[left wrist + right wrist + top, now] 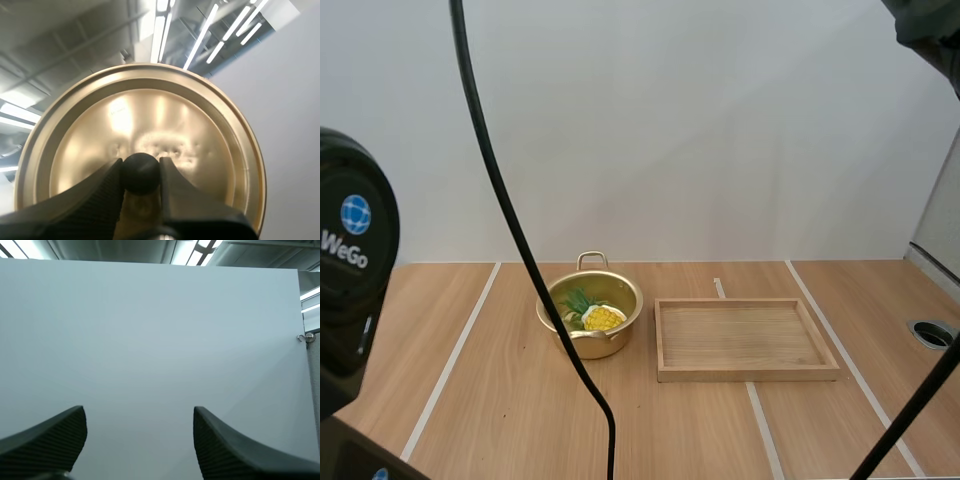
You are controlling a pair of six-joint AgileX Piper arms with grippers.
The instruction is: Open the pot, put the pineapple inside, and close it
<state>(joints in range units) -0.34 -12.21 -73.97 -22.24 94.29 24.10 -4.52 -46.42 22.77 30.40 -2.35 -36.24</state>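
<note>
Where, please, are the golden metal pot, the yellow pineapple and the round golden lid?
golden metal pot (592, 346): high view, its front outer wall.
yellow pineapple (603, 318): high view, its yellow body inside the pot.
round golden lid (150, 115): left wrist view, its shiny face.

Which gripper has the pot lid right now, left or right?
The left gripper, shut on the black knob of the gold lid. The right gripper stands open and empty.
</note>
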